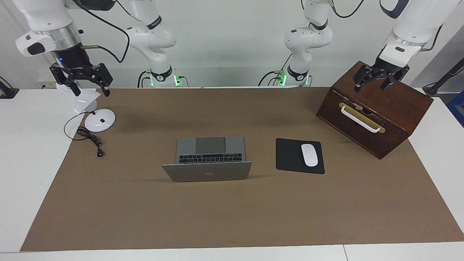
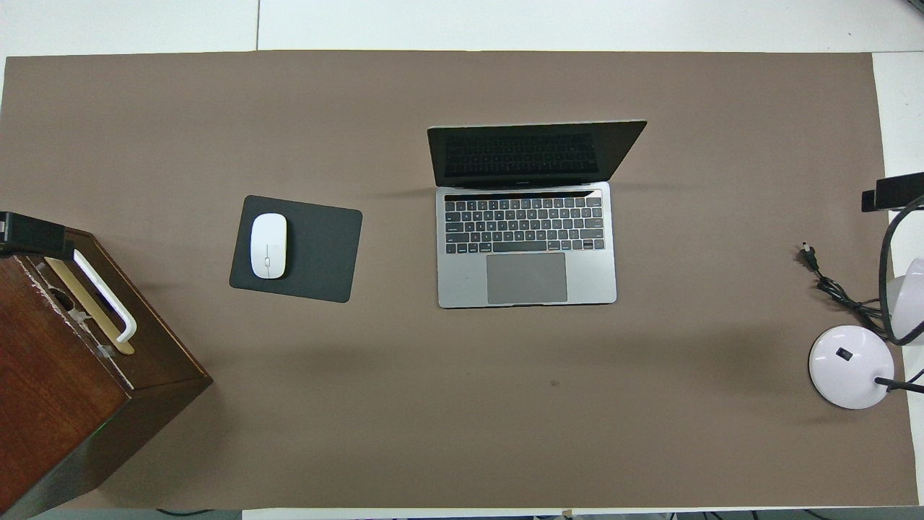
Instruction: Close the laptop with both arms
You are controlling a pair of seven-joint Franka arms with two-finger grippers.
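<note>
Now the laptop [image 1: 207,159] stands open in the middle of the brown mat [image 1: 232,217], its lid upright and its keyboard toward the robots. Beside it, toward the left arm's end, a white mouse [image 1: 309,154] lies on a black mouse pad [image 1: 290,156]. The left gripper [image 1: 374,82] hangs over the wooden box [image 1: 377,119] with fingers spread wide, holding nothing. The right gripper [image 1: 90,87] hangs over the white desk lamp [image 1: 99,119], fingers also wide and empty.
</note>
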